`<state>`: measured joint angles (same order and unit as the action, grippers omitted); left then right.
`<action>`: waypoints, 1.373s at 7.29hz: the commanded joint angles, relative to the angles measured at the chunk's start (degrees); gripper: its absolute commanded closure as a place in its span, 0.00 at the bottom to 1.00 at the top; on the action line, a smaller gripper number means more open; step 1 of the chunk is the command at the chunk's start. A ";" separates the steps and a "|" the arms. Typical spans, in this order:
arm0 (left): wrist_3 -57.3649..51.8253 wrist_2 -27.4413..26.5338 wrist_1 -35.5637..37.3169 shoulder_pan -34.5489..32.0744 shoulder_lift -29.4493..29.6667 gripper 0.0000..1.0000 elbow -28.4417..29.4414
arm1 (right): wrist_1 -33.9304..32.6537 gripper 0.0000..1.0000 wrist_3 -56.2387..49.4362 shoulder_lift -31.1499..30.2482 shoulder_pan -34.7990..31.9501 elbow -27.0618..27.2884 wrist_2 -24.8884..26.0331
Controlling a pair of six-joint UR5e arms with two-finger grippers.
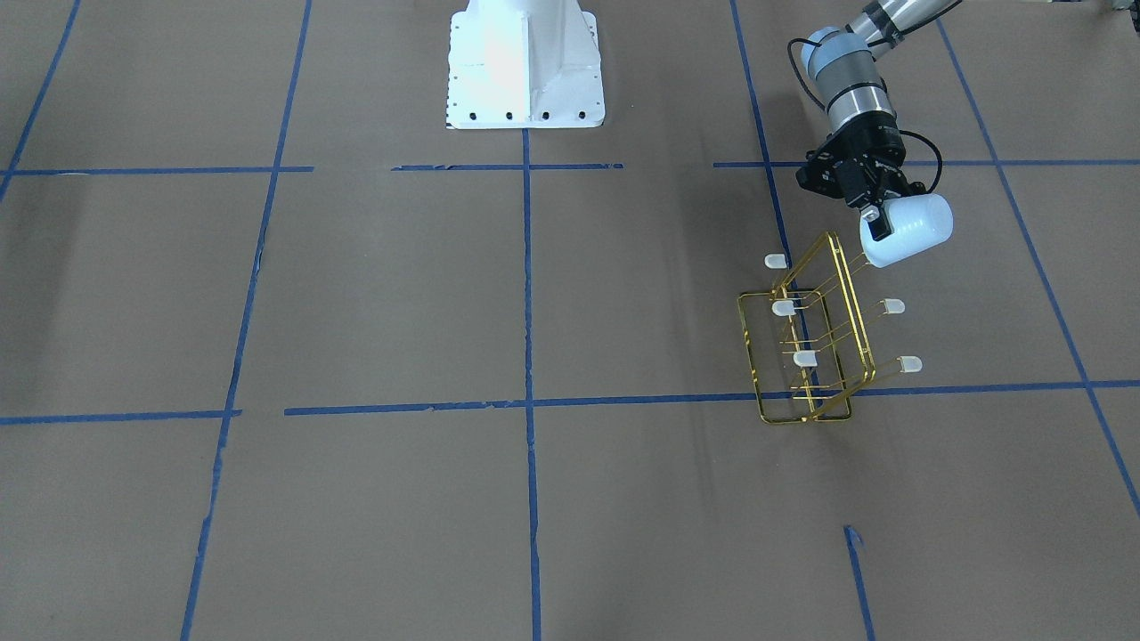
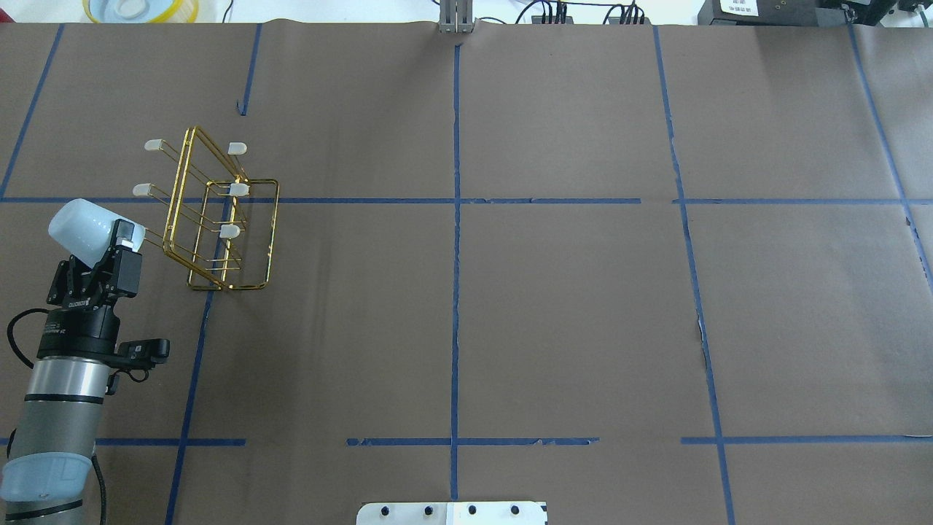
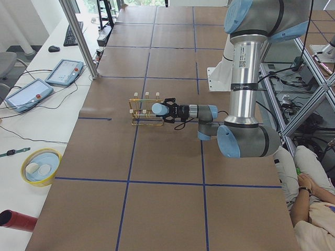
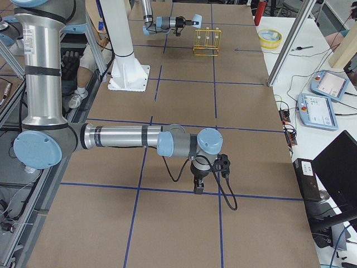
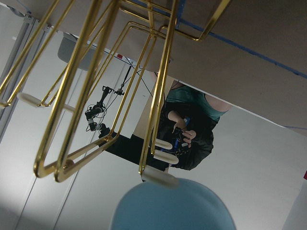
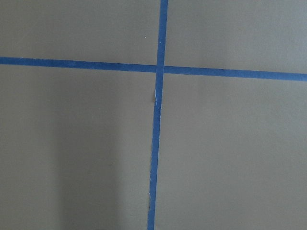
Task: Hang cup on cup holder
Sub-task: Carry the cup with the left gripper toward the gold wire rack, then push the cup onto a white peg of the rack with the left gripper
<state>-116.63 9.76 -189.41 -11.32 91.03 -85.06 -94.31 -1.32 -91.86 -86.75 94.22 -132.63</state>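
Observation:
My left gripper [image 1: 882, 223] is shut on the pale blue-white cup [image 1: 908, 231], which lies on its side in the air. The cup is right beside the top of the gold wire cup holder [image 1: 806, 418]. In the overhead view the gripper [image 2: 116, 242] holds the cup [image 2: 84, 226] just left of the holder [image 2: 226, 288]. In the left wrist view one capped prong [image 5: 160, 177] sits at the edge of the cup [image 5: 172, 208]; I cannot tell whether it is inside. My right gripper [image 4: 199, 187] hangs low over the table, far from the holder. I cannot tell whether it is open or shut.
The white robot base [image 1: 525, 62] stands at the table's near-robot edge. A yellow bowl [image 3: 42, 167] and tablets [image 3: 26, 94] lie on a side bench. A person [image 5: 187, 124] shows beyond the holder. The brown table has blue tape lines [image 6: 158, 120].

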 commanded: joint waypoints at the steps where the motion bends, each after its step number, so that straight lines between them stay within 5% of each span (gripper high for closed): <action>1: 0.09 0.34 1.06 -0.10 1.43 0.80 0.94 | 0.00 0.00 0.00 -0.07 0.00 0.00 0.00; 5: 0.09 1.05 1.67 -0.01 1.87 0.75 2.09 | 0.00 0.00 0.00 0.01 0.00 0.00 0.00; 7: 0.09 1.83 1.76 -0.01 2.05 0.53 2.18 | 0.00 0.00 0.00 -0.07 0.00 0.00 0.00; 8: -0.17 2.53 1.85 -0.01 2.05 0.01 2.27 | 0.00 0.00 0.00 0.01 0.00 0.00 0.00; 10: -0.17 2.72 1.85 -0.01 2.05 0.00 2.27 | 0.00 0.00 0.00 0.01 0.00 0.00 0.00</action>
<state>-116.77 12.30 -187.57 -11.34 93.07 -82.81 -94.31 -1.32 -91.86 -86.75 94.22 -132.63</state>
